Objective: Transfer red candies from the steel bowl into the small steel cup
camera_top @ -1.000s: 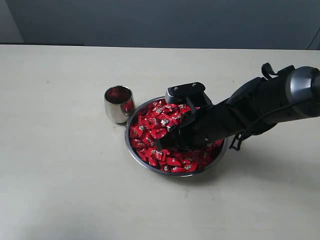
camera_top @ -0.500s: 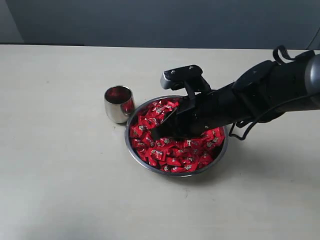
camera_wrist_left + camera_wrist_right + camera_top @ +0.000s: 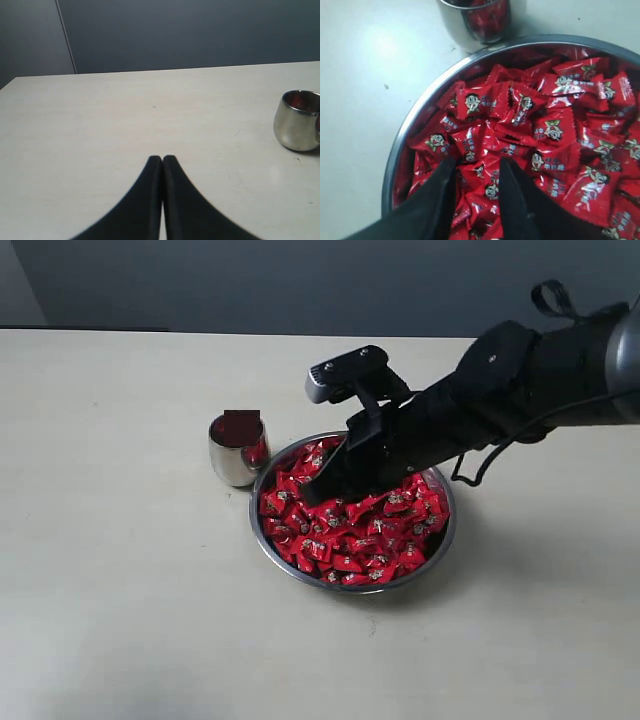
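The steel bowl (image 3: pixel 268 551) (image 3: pixel 408 134) sits mid-table, heaped with red candies (image 3: pixel 372 536) (image 3: pixel 555 131). Just to its left stands the small steel cup (image 3: pixel 236 454) (image 3: pixel 298 123) (image 3: pixel 481 21), with red showing inside. My right gripper (image 3: pixel 313 496) (image 3: pixel 478 163) hangs above the bowl's left part, raised off the pile, its fingers narrowly apart with nothing held between them. My left gripper (image 3: pixel 162 159) is shut and empty over bare table, the cup off to one side of it. The exterior view does not show it.
The pale table (image 3: pixel 120 600) spreads wide around bowl and cup. A dark wall (image 3: pixel 300 280) runs along its far edge. The right arm (image 3: pixel 520 380) crosses above the bowl from the right.
The right gripper has lifted up out of the candy pile and drawn toward the far left of the bowl. Bowl and cup have not moved.
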